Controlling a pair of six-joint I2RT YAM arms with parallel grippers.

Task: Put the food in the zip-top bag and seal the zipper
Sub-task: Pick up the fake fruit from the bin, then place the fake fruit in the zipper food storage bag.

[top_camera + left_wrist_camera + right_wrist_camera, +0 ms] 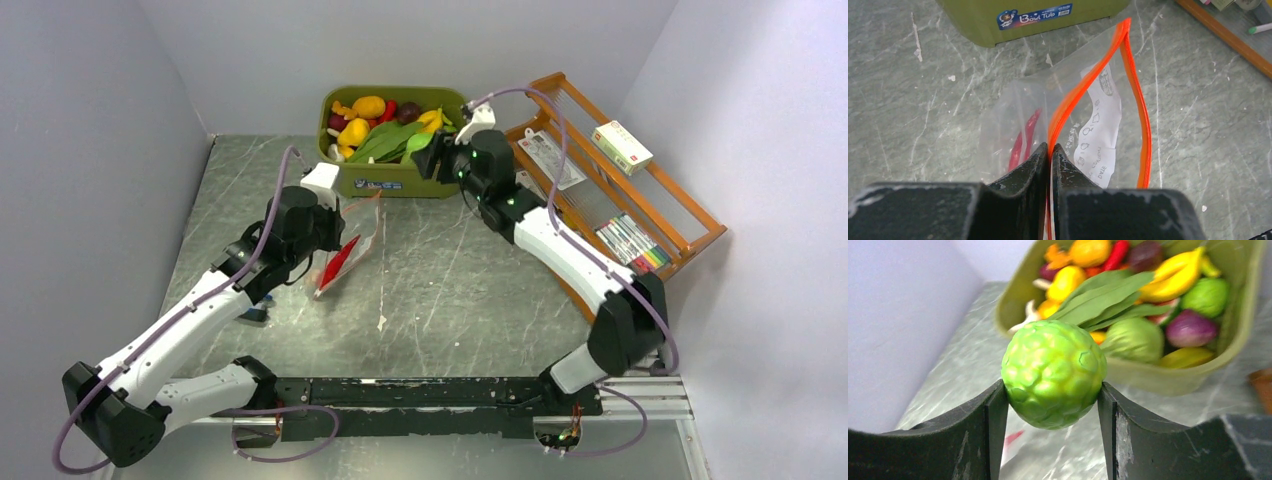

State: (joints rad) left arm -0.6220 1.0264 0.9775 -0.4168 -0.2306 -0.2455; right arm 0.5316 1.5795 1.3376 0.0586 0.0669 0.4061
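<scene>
Right end effector (pixel 1052 390) is gripping the seemingly rigid green fruit (pixel 1053 371). Left end effector (pixel 1050 150) is pinching the limp bag (pixel 1003 110) at its zipper (pixel 1087 77).

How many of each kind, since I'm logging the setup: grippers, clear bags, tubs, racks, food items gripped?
Grippers, the left gripper and the right gripper: 2
Zip-top bag: 1
Green tub: 1
Wooden rack: 1
Gripped food, the green round fruit: 1
Total: 6

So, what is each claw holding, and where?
Left claw: clear plastic bag, by its orange zipper strip. Right claw: bumpy green toy fruit, by its sides.
</scene>
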